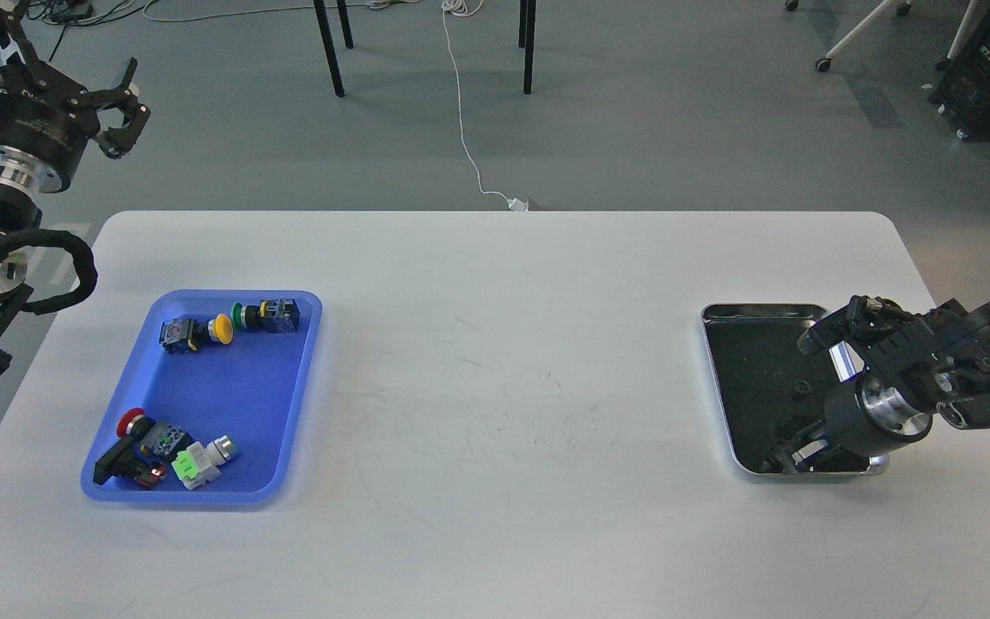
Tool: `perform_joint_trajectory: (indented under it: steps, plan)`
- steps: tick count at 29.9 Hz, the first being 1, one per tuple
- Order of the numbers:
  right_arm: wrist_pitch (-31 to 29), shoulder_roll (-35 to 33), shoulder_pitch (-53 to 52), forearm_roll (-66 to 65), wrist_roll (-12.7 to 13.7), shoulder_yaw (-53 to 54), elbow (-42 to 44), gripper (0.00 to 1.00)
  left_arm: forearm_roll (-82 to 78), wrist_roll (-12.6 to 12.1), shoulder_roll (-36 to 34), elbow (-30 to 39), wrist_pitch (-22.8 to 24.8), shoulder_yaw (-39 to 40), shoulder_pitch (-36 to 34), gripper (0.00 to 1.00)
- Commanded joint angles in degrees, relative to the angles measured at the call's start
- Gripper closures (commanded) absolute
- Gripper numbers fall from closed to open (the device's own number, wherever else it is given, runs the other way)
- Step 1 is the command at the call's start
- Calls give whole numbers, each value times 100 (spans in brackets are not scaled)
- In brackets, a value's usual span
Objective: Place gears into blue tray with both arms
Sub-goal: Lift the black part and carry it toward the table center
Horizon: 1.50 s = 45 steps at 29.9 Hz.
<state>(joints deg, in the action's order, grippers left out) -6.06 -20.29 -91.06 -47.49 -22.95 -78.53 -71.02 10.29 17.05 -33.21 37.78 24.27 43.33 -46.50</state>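
Left end effector [121, 116]: raised off the surface [495, 361] past its far-left corner, fingers spread apart, nothing held. Right end effector [791, 456]: reaching down into the near end of the steel tray [723, 387]; fingers dark against the tray bottom, opening cannot be told, nor contact. One gear [801, 391] visible on the steel tray bottom, just beside the right arm. Blue tray [229, 387]: left on the surface, holds five switches [194, 331].

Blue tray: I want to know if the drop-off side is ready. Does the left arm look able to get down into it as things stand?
Probably yes. The left gripper hangs raised beyond the table's far left corner, nothing lies between it and the blue tray, and bare floor shows mid-tray between the two clusters of push-button switches.
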Motion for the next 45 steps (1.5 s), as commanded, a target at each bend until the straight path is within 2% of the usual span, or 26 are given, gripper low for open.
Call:
perform_joint_trajectory:
  steps: [1, 19, 24, 32, 41, 45]
  plan:
    - [17, 8, -114, 21, 1, 49, 115, 82, 0, -9, -10, -77, 17, 0, 0, 2]
    - [43, 157, -518, 73, 1, 154, 142, 82, 8, -17, -98, -139, 34, 9, 0, 2]
    - [131, 666, -632, 380, 10, 312, 142, 83, 8, -9, -98, -139, 34, 0, 0, 2]
    - [307, 2029, -685, 1320, 1, 435, 299, 83, 0, -17, -141, -148, 52, 0, -8, 2]
    - [307, 2029, -571, 2103, -7, 584, 519, 82, -9, -26, -300, -157, 96, 0, 0, 2]
    - [299, 2029, -545, 2218, -104, 629, 519, 82, 0, -17, -317, -157, 131, 0, 44, 2]
